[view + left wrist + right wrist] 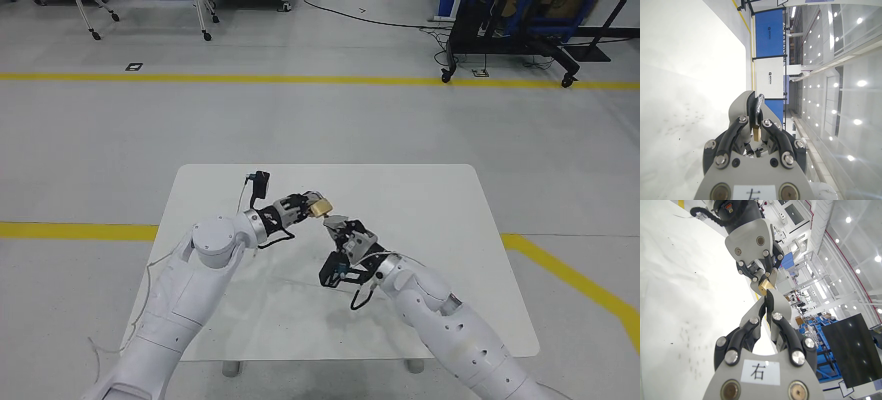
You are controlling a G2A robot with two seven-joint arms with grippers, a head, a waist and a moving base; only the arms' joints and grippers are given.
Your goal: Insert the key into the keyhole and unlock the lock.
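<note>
A small brass padlock (319, 208) hangs above the middle of the white table (430, 200), with my left gripper (311, 205) shut on it. In the left wrist view its brass body (757, 134) sits between the fingers, with a shiny metal loop (760, 103) toward the tips. My right gripper (335, 224) is shut just in front of the lock. In the right wrist view its tips (768, 294) touch the lock's keyhole end (764, 287). The key is almost fully hidden between the black pads (770, 306). The left gripper (763, 283) faces it head-on.
The tabletop (687, 285) under both arms is bare apart from faint marks. A black cable (248, 190) loops off the left wrist. Yellow floor lines and wheeled frames lie beyond the table's far edge.
</note>
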